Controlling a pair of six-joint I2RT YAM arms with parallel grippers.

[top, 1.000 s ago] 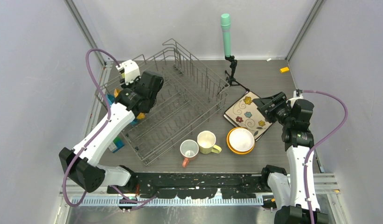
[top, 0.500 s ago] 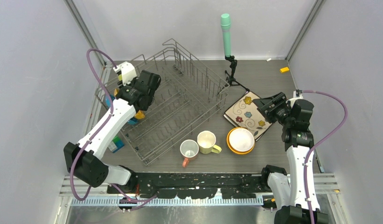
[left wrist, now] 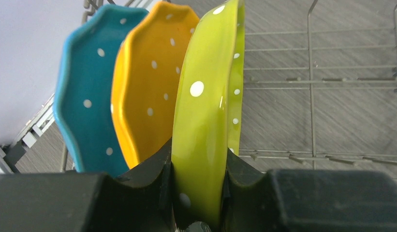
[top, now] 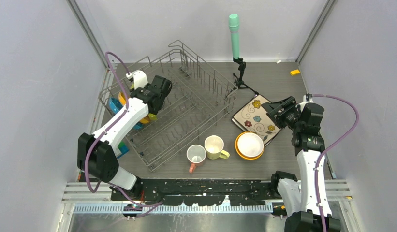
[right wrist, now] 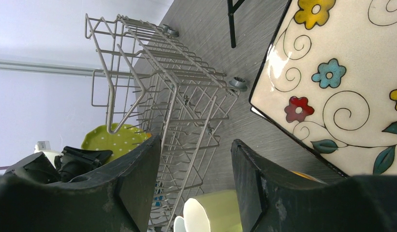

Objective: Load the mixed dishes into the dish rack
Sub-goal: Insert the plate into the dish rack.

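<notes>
The grey wire dish rack (top: 196, 108) lies across the left half of the table. At its left end a blue plate (left wrist: 87, 104) and an orange plate (left wrist: 148, 87) stand on edge. Beside them, my left gripper (left wrist: 198, 164) is shut on the rim of an upright yellow-green plate (left wrist: 206, 96). My right gripper (right wrist: 196, 150) hovers open over the right edge of the white square plate (top: 252, 118), holding nothing. A pink mug (top: 196, 155), a pale-yellow mug (top: 214, 146) and a white bowl nested in an orange bowl (top: 249, 145) sit near the front.
A green-topped cylinder (top: 234, 34) on a black tripod stands behind the rack's right end. A small blue-green box (top: 121, 149) lies by the rack's near-left corner. A small orange block (top: 295, 72) sits at the far right. Walls close in on both sides.
My left arm has moved, its wrist dropping lower over the rack's left end while still gripping the yellow-green plate. The right arm has not moved.
</notes>
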